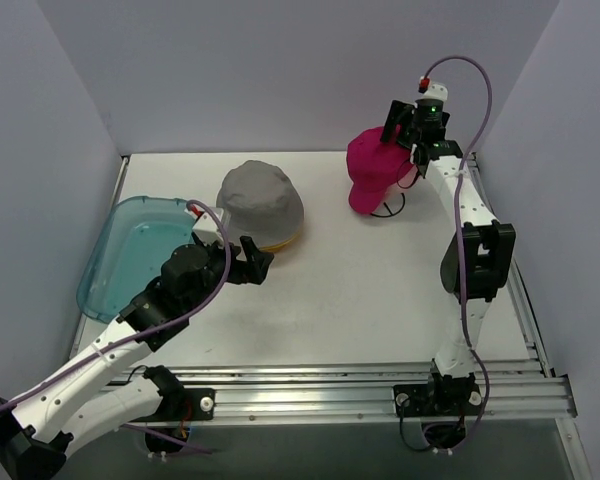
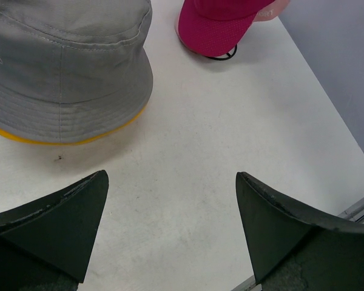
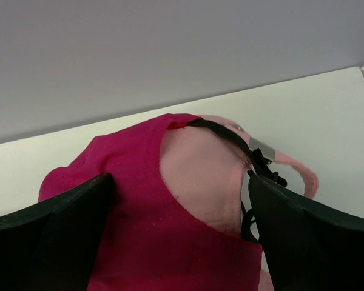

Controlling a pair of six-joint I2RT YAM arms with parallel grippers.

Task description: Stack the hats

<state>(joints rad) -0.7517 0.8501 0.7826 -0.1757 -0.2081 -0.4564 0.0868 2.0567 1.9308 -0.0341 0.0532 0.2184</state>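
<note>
White table [image 1: 360, 290] is enclosed by pale walls on three sides. Left of its middle the grey bucket hat [image 1: 261, 203] is set over the yellow bucket hat [image 2: 67, 142], so that only a thin yellow brim edge is seen below it. At the far right the magenta baseball cap [image 1: 372, 170] is pulled over the light pink baseball cap [image 3: 200, 176], whose fabric is seen through the back opening. Two piles of two are thus formed, well apart; it is judged that one pile must be carried onto the other. The left claw [image 1: 258, 256] is held wide open and empty just near of the grey hat, probably to take its brim. The right claw [image 1: 404, 128] is also spread open and empty, close behind the magenta cap; contact cannot be told. A teal tray [image 1: 90, 270] is placed at the left edge.
</note>
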